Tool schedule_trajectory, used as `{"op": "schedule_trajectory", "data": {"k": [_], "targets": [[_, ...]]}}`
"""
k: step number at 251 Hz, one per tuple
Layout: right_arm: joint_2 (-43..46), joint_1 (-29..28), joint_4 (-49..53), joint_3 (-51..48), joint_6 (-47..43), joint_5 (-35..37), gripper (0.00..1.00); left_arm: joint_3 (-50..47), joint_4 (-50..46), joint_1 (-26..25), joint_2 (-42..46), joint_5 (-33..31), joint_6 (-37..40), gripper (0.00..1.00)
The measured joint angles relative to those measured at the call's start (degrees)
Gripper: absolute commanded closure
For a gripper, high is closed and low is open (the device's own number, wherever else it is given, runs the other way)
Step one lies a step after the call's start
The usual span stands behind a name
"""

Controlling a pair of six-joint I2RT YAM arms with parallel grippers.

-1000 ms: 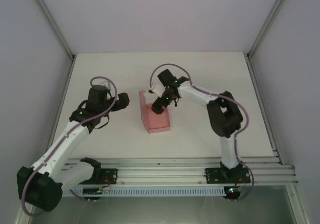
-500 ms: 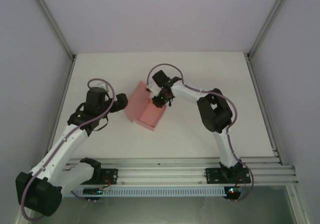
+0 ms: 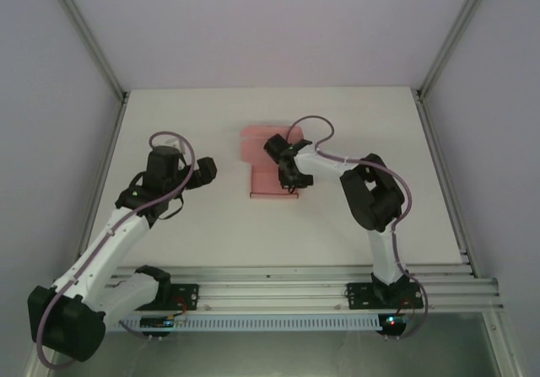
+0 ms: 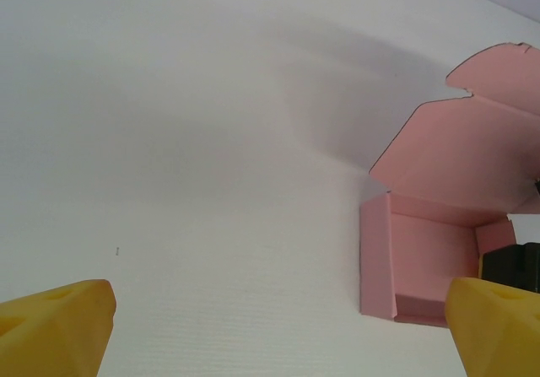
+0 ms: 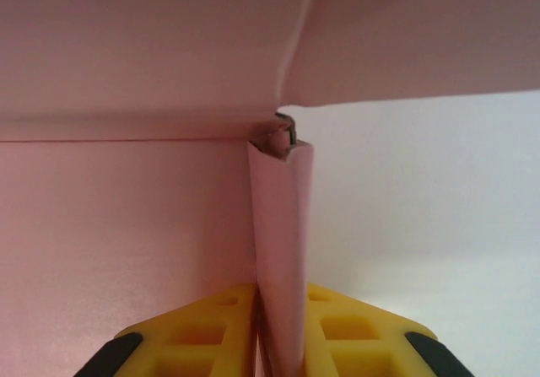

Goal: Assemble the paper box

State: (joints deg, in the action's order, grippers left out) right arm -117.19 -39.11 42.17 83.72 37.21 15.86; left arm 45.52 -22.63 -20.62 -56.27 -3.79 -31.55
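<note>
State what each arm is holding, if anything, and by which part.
The right gripper has its jaws shut on the paper box, pinching one upright side wall. The left gripper, jaws open, holds nothing.

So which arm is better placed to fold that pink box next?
Probably right. The right pincer is shut on a side wall of the paper box, while the left pincer hangs open beside it, touching nothing.

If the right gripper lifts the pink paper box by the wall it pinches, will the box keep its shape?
Probably not fully: the wall pinched by the right gripper is thin folded card, so the paper box may flex. It looks light, so a push would likely slide it across the table. The raised lid may swing.
</note>
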Motion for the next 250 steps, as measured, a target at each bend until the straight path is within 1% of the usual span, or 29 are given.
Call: {"op": "schedule_trajectory", "data": {"k": [18, 29, 37, 46, 59, 68, 91, 109, 114, 129, 144, 164, 171, 189, 206, 250], "targets": [[0.3, -0.5, 0.3, -0.6, 0.9, 0.4, 0.77, 0.0, 0.3, 0.0, -0.7, 1.0, 0.4, 0.00], [0.5, -0.7, 0.3, -0.8, 0.9, 0.5, 0.73, 0.0, 0.5, 0.0, -1.2, 1.7, 0.6, 0.00], [0.6, -0.7, 0.3, -0.9, 0.9, 0.7, 0.68, 0.0, 0.7, 0.0, -1.7, 2.1, 0.9, 0.00], [0.8, -0.6, 0.5, -1.1, 0.8, 0.9, 0.58, 0.0, 0.9, 0.0, -2.3, 2.9, 1.3, 0.00], [1.4, -0.5, 0.5, -1.3, 1.0, 1.2, 0.55, 0.0, 1.4, 0.0, -3.6, 4.4, 2.3, 0.00], [2.0, -0.5, 0.5, -1.5, 0.7, 1.4, 0.51, 0.1, 1.8, 0.0, -4.5, 5.6, 3.2, 0.00], [5.1, 0.1, -0.2, -2.3, -1.1, 1.5, 0.27, 1.4, 2.7, 0.0, -8.2, 9.6, 5.9, 0.00], [9.2, 1.2, -2.0, -3.6, -3.9, 0.3, 0.07, 4.4, 3.0, 0.0, -13.3, 12.7, 8.5, 0.01], [10.3, 1.6, -2.7, -4.0, -5.5, -0.2, 0.03, 5.7, 2.9, 0.0, -15.0, 13.5, 9.4, 0.00], [13.9, 3.7, -5.2, -5.4, -9.0, -2.7, 0.01, 10.0, 2.8, 0.0, -20.5, 15.6, 12.0, 0.00], [17.0, 6.5, -7.9, -6.3, -13.7, -6.1, 0.01, 14.6, 2.9, 0.0, -25.6, 17.3, 14.6, 0.00], [19.1, 10.4, -11.1, -6.6, -20.9, -11.5, 0.00, 19.7, 2.8, 0.0, -31.1, 19.3, 18.7, 0.00], [19.5, 11.7, -12.1, -6.5, -23.5, -13.4, 0.00, 21.2, 2.6, 0.0, -32.7, 20.1, 20.2, 0.01], [19.6, 13.9, -13.7, -6.4, -28.9, -17.3, 0.01, 24.2, 1.7, 0.1, -35.7, 22.8, 23.5, 0.04], [19.0, 15.4, -14.1, -5.7, -33.6, -20.9, 0.01, 26.5, 0.5, 0.0, -37.9, 25.3, 26.2, 0.09], [16.5, 17.8, -14.4, -1.9, -46.0, -30.8, 0.02, 29.2, -1.8, 0.0, -40.9, 28.4, 31.3, 0.18]]}}
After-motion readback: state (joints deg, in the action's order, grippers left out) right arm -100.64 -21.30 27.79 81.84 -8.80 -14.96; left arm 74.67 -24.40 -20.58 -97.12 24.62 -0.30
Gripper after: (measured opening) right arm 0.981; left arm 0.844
